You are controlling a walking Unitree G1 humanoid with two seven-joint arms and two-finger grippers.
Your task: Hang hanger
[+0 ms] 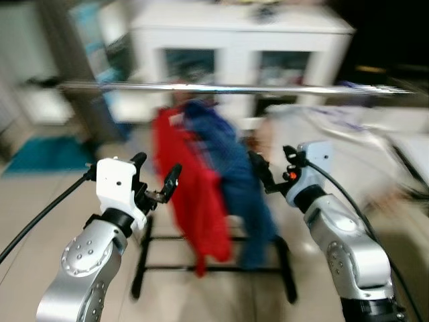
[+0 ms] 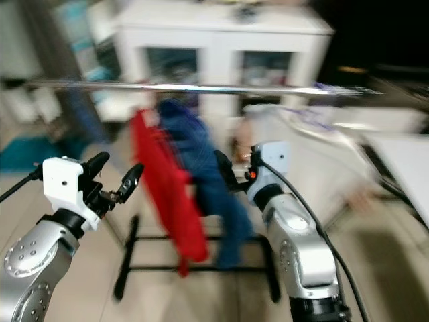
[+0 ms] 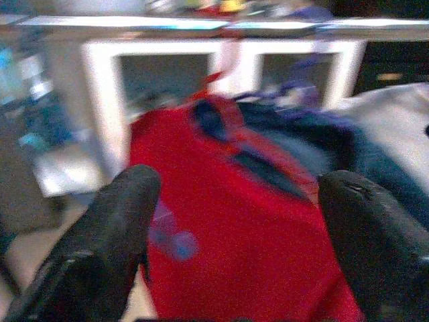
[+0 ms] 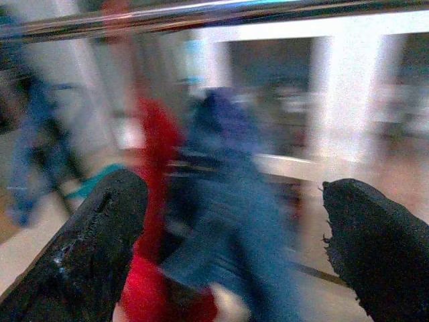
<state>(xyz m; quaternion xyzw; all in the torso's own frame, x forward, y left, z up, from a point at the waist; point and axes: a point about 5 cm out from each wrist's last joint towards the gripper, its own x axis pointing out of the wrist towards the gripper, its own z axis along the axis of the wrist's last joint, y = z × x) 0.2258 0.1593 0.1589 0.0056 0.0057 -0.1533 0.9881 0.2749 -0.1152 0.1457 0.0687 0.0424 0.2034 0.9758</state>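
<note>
All views are blurred by motion. A silver rail [image 1: 234,88] runs across the top of a black clothes rack [image 1: 214,268]. A red garment [image 1: 191,194] and a blue garment [image 1: 231,168] hang from it side by side; their hangers are too blurred to make out. My left gripper [image 1: 157,171] is raised just left of the red garment, open and empty. My right gripper [image 1: 273,164] is raised just right of the blue garment, also open and empty. The left wrist view faces the red garment [image 3: 228,235]. The right wrist view faces the blue garment [image 4: 228,201] under the rail [image 4: 201,15].
A white cabinet [image 1: 241,40] with glass doors stands behind the rack. Pale bedding or cloth [image 1: 348,134] lies to the right. A teal mat [image 1: 47,154] is on the tiled floor at the left.
</note>
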